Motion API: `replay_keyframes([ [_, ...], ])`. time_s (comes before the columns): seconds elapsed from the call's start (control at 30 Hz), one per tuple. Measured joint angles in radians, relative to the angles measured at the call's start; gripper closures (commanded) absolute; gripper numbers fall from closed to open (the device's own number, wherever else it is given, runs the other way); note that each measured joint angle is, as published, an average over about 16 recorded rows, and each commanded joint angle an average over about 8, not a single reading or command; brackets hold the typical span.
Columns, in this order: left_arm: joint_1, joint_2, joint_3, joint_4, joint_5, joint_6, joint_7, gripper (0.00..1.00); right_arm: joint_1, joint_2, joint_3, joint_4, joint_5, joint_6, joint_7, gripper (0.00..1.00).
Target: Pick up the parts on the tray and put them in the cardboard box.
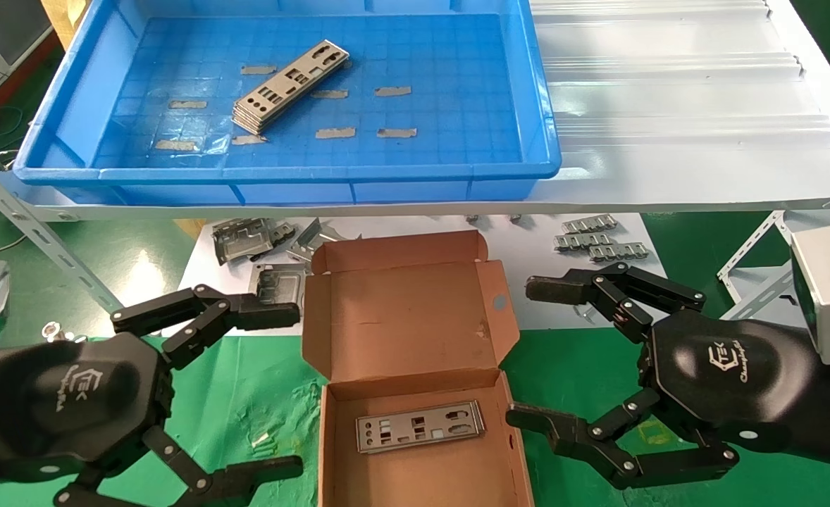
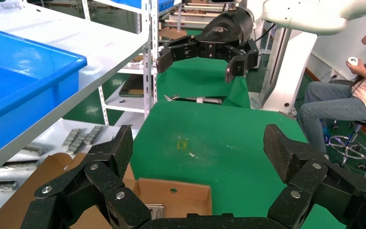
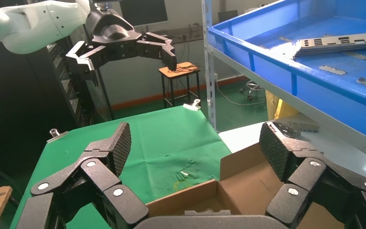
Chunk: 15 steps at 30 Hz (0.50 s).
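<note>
Parts stacked mid-tray, toward its left half; one plate already in the box. Left gripper and right gripper flank the box, both wide open, empty. Risk: thin stacked plates, so a grab may lift several or slip.

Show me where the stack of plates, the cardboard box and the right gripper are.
stack of plates (image 1: pixel 290 86): head view, top plate's middle.
cardboard box (image 1: pixel 415 317): head view, open lid's inside.
right gripper (image 1: pixel 524 352): head view, between fingertips.

A logo with cursive lettering, too small to read, sits on both the left gripper and right gripper housings.
</note>
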Motion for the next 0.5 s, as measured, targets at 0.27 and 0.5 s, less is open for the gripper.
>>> replay_keyframes([
  [0.27,0.000,0.000,0.000,0.000,0.000,0.000,0.000,0.00,0.000,0.000,0.000,0.000,0.000,0.000,0.000,0.00],
  [0.5,0.000,0.000,0.000,0.000,0.000,0.000,0.000,0.00,0.000,0.000,0.000,0.000,0.000,0.000,0.000,0.00],
])
